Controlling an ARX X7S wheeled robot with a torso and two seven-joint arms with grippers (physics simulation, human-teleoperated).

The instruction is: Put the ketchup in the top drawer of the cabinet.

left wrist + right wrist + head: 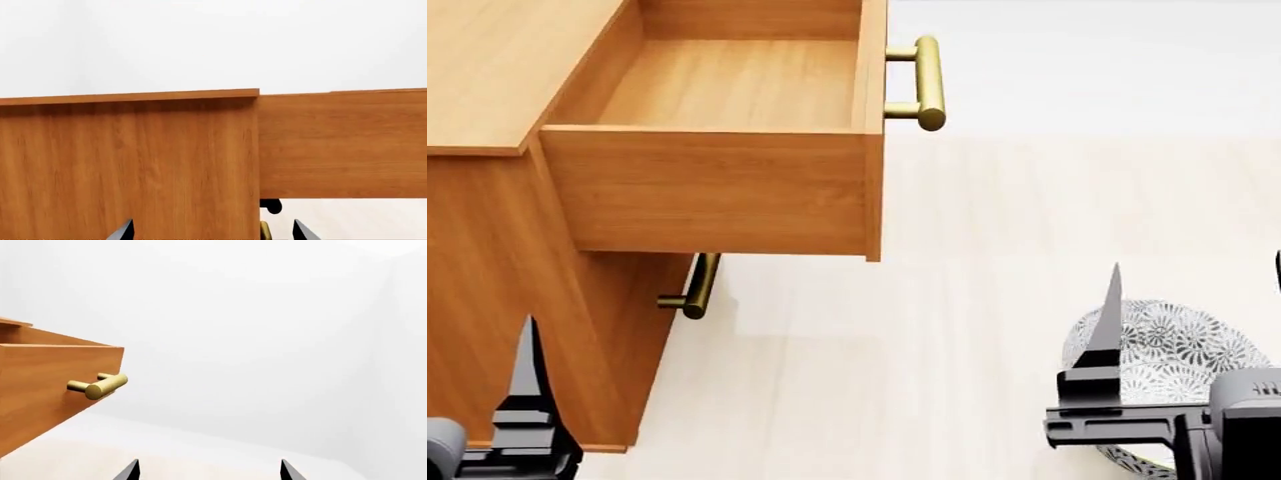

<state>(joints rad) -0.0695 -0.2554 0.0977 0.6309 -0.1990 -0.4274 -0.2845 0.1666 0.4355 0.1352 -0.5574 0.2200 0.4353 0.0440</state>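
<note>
No readable writing; top drawer (pixel 727 190) open, floral bowl (pixel 1174 350) nearby.

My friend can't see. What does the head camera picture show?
An orange-brown wooden cabinet has its top drawer pulled open and empty. A flowery bowl sits on the pale floor by the right claw.

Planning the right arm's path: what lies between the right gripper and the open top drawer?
In the head view, only bare pale floor separates the right gripper from the open top drawer. The patterned bowl sits behind the gripper, not between.
</note>
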